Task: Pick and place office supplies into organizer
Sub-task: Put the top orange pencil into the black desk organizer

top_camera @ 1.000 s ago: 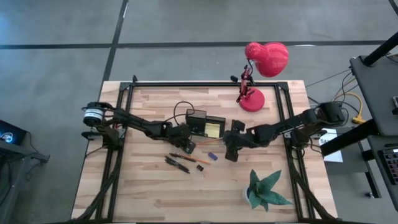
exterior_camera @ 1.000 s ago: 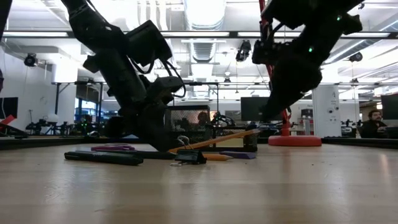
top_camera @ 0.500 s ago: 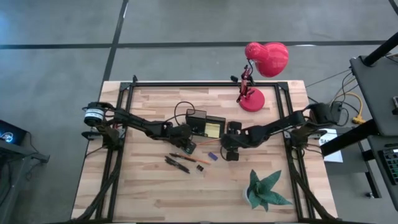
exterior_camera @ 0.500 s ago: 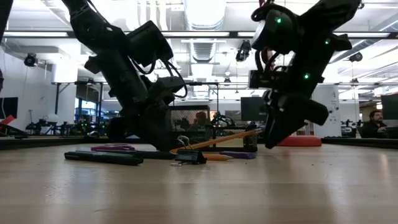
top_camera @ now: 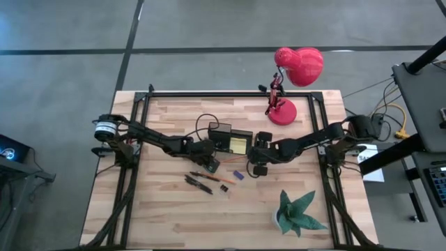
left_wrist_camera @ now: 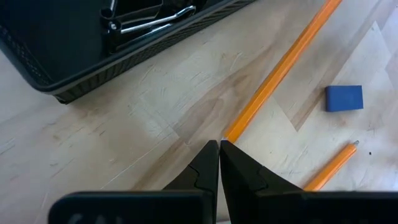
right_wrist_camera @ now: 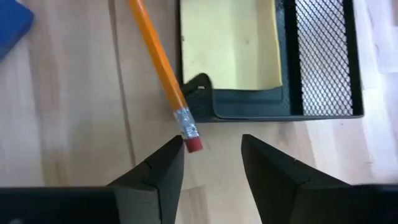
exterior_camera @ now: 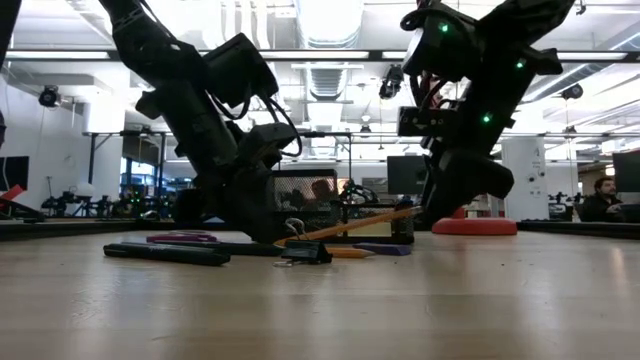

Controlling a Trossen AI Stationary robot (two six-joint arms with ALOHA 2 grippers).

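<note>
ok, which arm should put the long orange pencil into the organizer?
Probably left: the left gripper is shut on the orange pencil beside the organizer. The right gripper is open, near its eraser end.

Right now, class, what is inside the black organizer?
In the right wrist view the organizer holds a yellow sticky-note pad in one compartment, with a bare mesh compartment beside it. The left wrist view shows binder clips in another part. The arms cover the rest from above.

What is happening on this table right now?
Two robot arms are tidying supplies into a black organizer. The left gripper is shut on one end of an orange pencil, which seems to slant upward. The right gripper hangs open by its eraser end, beside the organizer, where a yellow pad lies. Pens wait on the table.
</note>
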